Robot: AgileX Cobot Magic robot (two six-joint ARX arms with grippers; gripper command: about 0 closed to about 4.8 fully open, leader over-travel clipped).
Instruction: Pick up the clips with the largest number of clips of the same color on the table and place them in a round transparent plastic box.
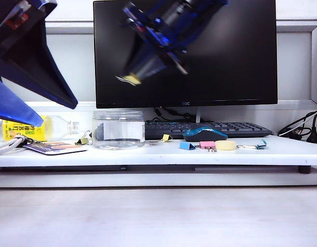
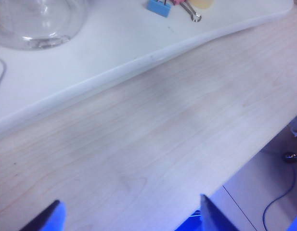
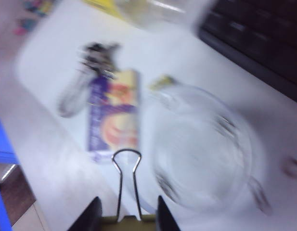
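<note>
Right tool clamped on a yellow clip, high above the jar; left tool idle, jaws apart.

Bench (image 1: 281, 149) carries the round transparent plastic box (image 1: 118, 129), left of the keyboard (image 1: 209, 128). Right tool (image 3: 126, 216) grips one yellow clip (image 1: 131, 79) in front of the monitor (image 1: 225, 51), jar mouth below it in the wrist view. Left tool (image 2: 131, 216) hangs over bare wood, holding nothing. Two more yellow clips (image 1: 166, 137) lie beside the jar.
</note>
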